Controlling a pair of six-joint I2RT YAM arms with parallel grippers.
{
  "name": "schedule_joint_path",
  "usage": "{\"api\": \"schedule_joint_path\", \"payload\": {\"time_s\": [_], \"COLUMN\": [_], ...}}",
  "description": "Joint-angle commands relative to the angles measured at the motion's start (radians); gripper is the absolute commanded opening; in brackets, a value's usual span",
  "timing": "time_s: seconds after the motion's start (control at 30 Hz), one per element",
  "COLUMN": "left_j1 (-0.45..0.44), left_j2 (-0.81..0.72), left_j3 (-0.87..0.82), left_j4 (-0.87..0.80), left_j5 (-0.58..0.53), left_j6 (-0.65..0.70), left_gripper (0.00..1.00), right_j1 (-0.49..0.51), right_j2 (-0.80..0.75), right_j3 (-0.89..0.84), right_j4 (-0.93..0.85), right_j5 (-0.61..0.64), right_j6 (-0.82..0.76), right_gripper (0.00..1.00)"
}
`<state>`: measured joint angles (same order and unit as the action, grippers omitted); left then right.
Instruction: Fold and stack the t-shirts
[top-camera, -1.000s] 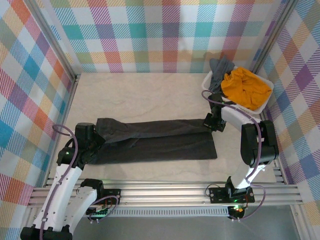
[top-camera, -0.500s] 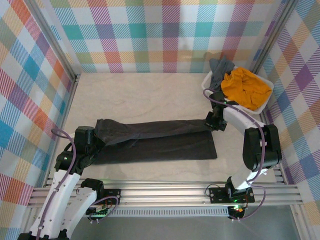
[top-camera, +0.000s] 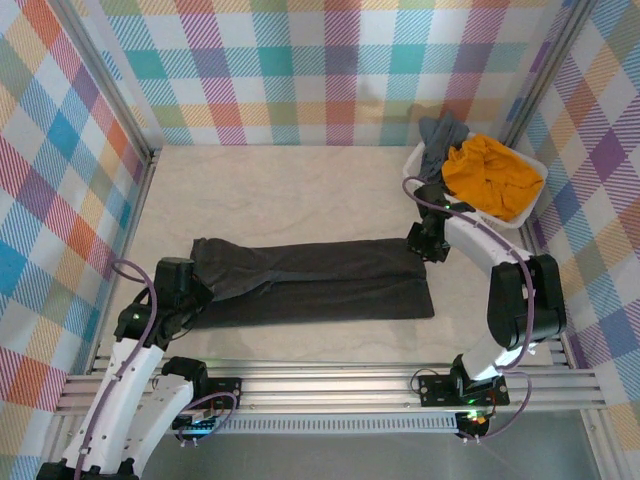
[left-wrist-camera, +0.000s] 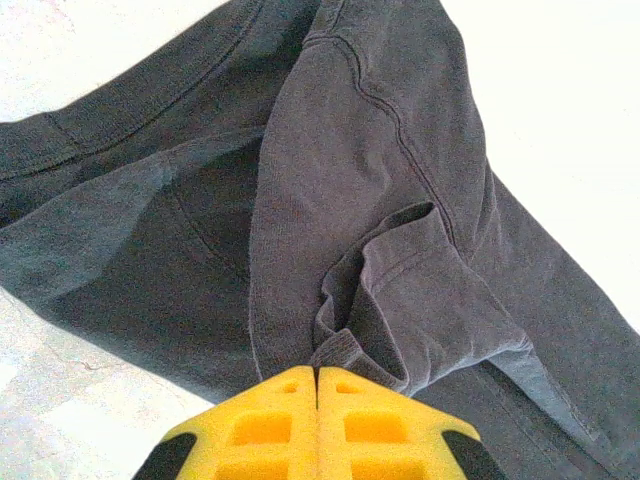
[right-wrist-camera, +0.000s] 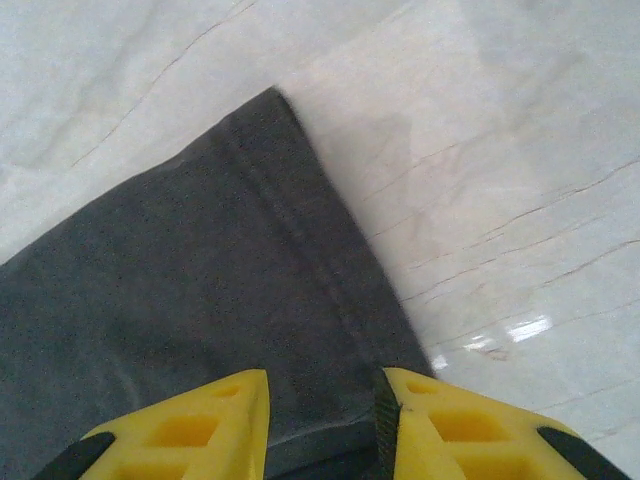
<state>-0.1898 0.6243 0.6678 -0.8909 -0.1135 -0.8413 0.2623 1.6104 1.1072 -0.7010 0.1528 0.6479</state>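
The dark charcoal t-shirt (top-camera: 320, 282) lies as a long folded band across the table's middle. My left gripper (top-camera: 188, 292) is at its left end, shut on a bunched fold of the cloth (left-wrist-camera: 345, 350); the yellow fingers (left-wrist-camera: 270, 415) meet with fabric pinched at their tips. My right gripper (top-camera: 421, 244) hovers at the shirt's far right corner (right-wrist-camera: 270, 110), open, with the flat cloth (right-wrist-camera: 180, 300) lying under and between its fingers (right-wrist-camera: 440, 420). The mustard-orange t-shirt (top-camera: 490, 176) and the slate grey t-shirt (top-camera: 443, 134) sit bundled in the basket.
The white slatted basket (top-camera: 413, 160) stands at the back right corner, just behind my right arm. Plaid walls close in the table on three sides. A metal rail (top-camera: 320, 385) runs along the near edge. Bare pale tabletop (top-camera: 280, 195) stretches behind the shirt.
The shirt's upper layer has come down toward the near side and lies flatter over the lower layer. My left gripper has shifted slightly nearer; the right gripper has opened at the corner.
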Motion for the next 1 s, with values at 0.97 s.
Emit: {"api": "schedule_joint_path", "payload": {"time_s": [0.97], "left_j1": [-0.287], "left_j2": [-0.005], "left_j3": [0.045], "left_j4": [0.099], "left_j5": [0.041], "left_j6": [0.047], "left_gripper": [0.0], "right_j1": [0.031], "right_j2": [0.159], "right_j3": [0.068], "right_j4": [-0.02], "right_j5": [-0.007], "right_j6": [0.032], "right_gripper": [0.31]}}
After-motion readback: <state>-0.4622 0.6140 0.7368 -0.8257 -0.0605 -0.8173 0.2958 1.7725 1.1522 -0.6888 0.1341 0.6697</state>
